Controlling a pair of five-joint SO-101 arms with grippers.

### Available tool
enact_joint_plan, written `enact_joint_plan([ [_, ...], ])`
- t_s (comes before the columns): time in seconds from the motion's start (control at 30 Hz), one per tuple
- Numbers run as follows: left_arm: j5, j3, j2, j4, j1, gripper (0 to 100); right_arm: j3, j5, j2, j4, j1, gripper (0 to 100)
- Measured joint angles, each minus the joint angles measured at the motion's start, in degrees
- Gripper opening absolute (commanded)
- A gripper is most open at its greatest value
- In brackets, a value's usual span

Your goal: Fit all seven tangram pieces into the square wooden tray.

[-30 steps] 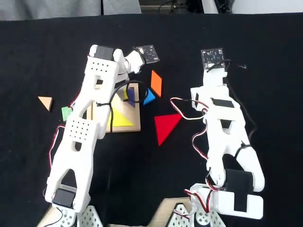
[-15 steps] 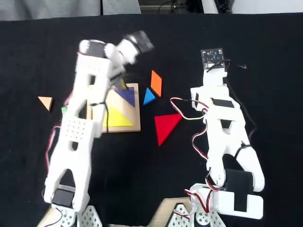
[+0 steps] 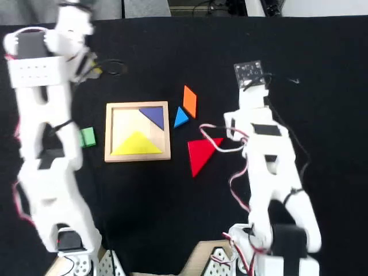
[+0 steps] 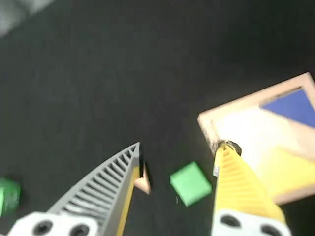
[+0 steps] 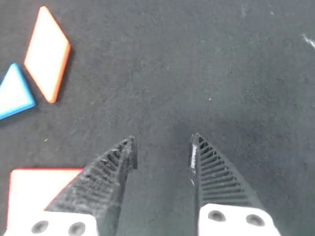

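— Pieces?
— I count seven: yellow triangle (image 3: 137, 144), navy triangle (image 3: 154, 115) in the tray (image 3: 138, 158); orange parallelogram (image 3: 190, 101), blue triangle (image 3: 180, 118), red triangle (image 3: 200, 154) right of it; green square (image 3: 87, 137), tan triangle (image 4: 143, 184) left.
— Hands?
— Left hand (image 4: 179, 147), right hand (image 5: 162, 141): both spread, empty.

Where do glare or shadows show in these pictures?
Left wrist view: the bare floor of the tray glares nearly white. Right wrist view: the orange piece casts a thin shadow on the cloth. High view: even light, no hard shadows.
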Motion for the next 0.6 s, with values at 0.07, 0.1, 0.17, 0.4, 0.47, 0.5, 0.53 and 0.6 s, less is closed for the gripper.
enact_joint_plan([
  [0.07,2.02,7.74,-6.77,0.0,-3.16,25,2.37,0.0,-2.02,-1.14,-1.14,18.1],
  [0.1,2.55,11.34,-10.2,0.0,-4.92,25,3.25,0.0,-2.64,-2.02,-1.76,18.1],
  [0.17,3.08,18.9,-17.05,0.0,-7.38,25,3.69,0.0,-3.08,-2.46,-3.16,18.1],
  [0.4,8.09,46.95,-38.15,-1.76,-14.77,24,1.05,5.8,-3.08,5.27,-9.49,18.1],
  [0.47,10.46,55.74,-41.58,-4.66,-16.53,20,-2.02,7.03,-3.08,10.55,-11.6,18.0],
  [0.5,12.04,60.04,-42.64,-6.59,-17.85,17,-3.87,7.38,-3.08,13.27,-12.84,18.0],
  [0.53,13.8,64.7,-43.78,-9.05,-18.99,14,-5.89,7.38,-3.08,16.18,-13.89,17.9],
  [0.6,16.97,74.02,-45.89,-14.77,-21.8,9,-9.41,7.91,-3.08,21.19,-16.44,17.9],
])
